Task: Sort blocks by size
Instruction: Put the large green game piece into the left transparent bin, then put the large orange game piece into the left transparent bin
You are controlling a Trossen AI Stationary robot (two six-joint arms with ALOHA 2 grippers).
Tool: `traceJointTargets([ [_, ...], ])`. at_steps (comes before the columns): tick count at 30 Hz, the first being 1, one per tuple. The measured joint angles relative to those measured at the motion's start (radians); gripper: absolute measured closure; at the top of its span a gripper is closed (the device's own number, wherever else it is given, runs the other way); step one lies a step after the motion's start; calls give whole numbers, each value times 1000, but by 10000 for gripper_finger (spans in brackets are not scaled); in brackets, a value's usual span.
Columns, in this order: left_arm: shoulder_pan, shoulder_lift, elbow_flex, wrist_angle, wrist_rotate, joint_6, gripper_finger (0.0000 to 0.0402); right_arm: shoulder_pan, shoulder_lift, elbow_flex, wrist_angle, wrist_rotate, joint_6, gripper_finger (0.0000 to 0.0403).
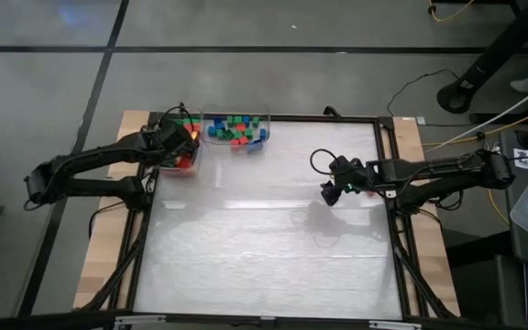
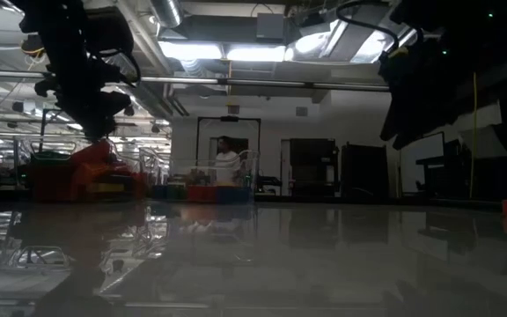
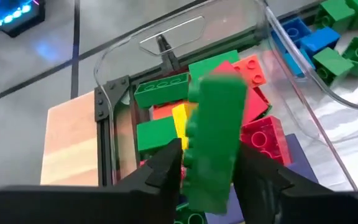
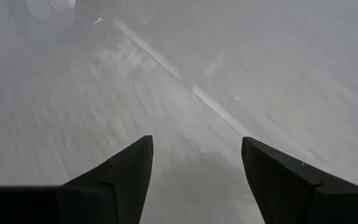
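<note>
typically the blocks [image 1: 236, 129] are light, rigid and smooth-sided, so take hold across the flat long sides. the left tool [image 3: 210, 165] hangs over the clear bin [image 3: 241, 18] at the table's [image 1: 264, 247] far left corner, fingers narrowly apart around a long green block [image 3: 215, 137]; whether they grip it cannot be told. the right tool [image 4: 194, 177] waits apart, empty, well away from that bin.

Two bins [image 1: 235, 129] of blocks [image 1: 236, 127] sit side by side at the table's [image 1: 264, 257] far-left edge.
</note>
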Motion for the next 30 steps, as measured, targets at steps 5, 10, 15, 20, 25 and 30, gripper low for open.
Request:
traceJointTargets([
  [5,1,19,0,-2,0,-47,233,0,0,0,-17,-42,0,160],
  [10,1,47,0,1,26,-87,194,0,0,13,-120,-49,0,160],
  [15,0,63,0,32,61,-81,190,0,0,84,-302,-49,-8,160],
  [20,-2,64,0,81,62,-90,196,0,15,119,-459,-41,62,160],
  [25,-2,64,0,108,69,-91,197,0,97,119,-634,-26,385,160],
  [30,-2,64,0,106,84,-88,197,0,220,119,-715,-35,613,160],
])
